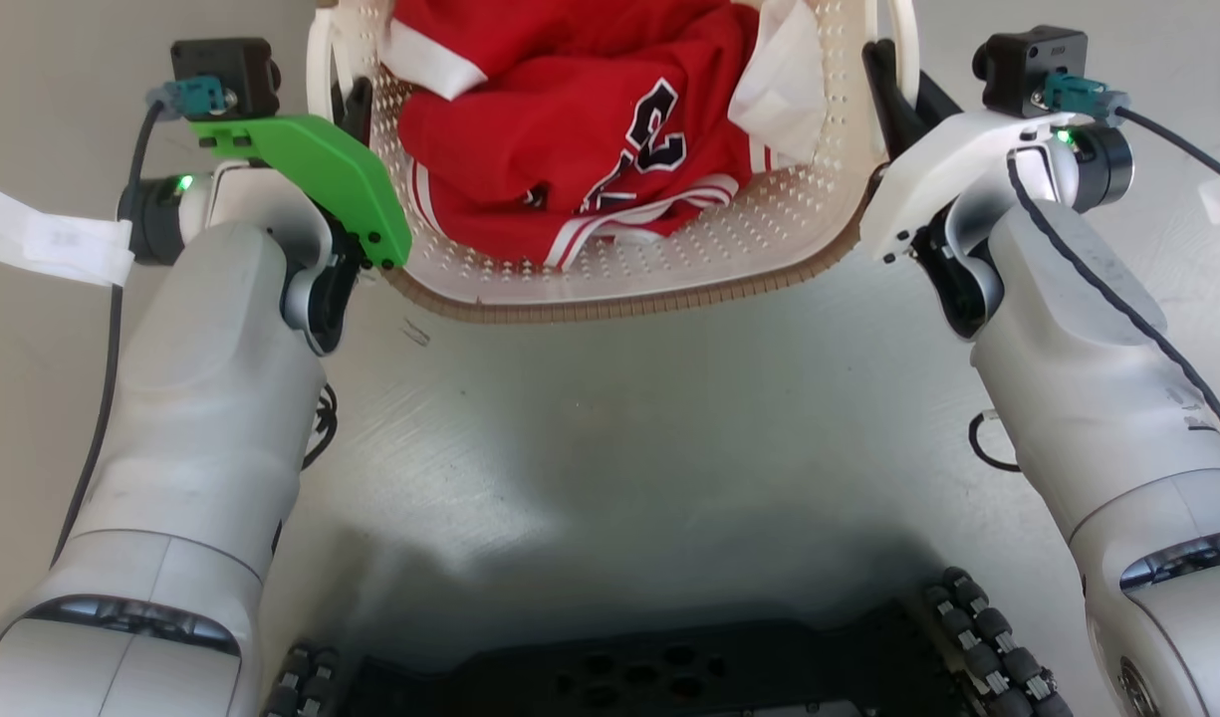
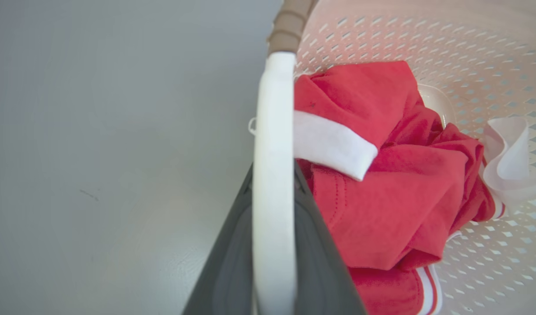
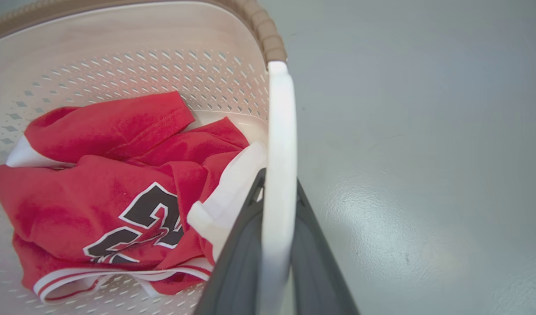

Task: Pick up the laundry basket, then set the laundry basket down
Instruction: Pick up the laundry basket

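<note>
Clamping both sides: left gripper [image 2: 273,183] pinches the left white plastic side handle [image 2: 272,131], right gripper [image 3: 278,183] pinches the right white handle [image 3: 280,131] of the cream perforated plastic laundry basket [image 1: 769,229] with brown woven-look rim, straight ahead between both arms. Crumpled red jersey [image 1: 570,129] with white trim lies inside. Bare grey floor [image 1: 610,448] all round; black wheeled base [image 1: 649,677] nearer the robot. Lifted or resting: cannot tell.

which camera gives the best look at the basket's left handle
The left wrist view: the basket's white left handle runs up the middle, held between the left hand's dark fingers. The head view catches a sliver of it beyond the green plate. The right wrist view faces the opposite handle.
</note>
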{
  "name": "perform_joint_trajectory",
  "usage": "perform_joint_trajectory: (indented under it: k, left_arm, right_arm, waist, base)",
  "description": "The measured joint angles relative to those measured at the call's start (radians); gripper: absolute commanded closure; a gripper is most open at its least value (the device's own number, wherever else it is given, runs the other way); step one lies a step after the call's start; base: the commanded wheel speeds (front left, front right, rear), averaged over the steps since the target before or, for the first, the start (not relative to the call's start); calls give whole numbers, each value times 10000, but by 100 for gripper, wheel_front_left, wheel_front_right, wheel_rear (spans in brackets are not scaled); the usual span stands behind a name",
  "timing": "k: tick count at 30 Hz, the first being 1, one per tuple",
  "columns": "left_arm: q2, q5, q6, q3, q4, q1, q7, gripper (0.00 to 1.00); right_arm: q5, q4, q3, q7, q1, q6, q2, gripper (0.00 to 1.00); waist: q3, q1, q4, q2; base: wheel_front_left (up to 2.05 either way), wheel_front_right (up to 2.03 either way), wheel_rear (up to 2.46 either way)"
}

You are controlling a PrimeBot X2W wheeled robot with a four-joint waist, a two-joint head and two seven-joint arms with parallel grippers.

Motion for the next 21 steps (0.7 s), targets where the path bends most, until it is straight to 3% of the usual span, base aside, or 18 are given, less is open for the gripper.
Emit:
perform_joint_trajectory:
  k: [21]
  left_arm:
    - [-140,-805,-190,-435,1361,529,366,100]
  right_arm:
    - [290,1680,230,-71,375,198,299,100]
  waist:
    - [-2076,0,-104,0]
  base:
    - [0,0,0]
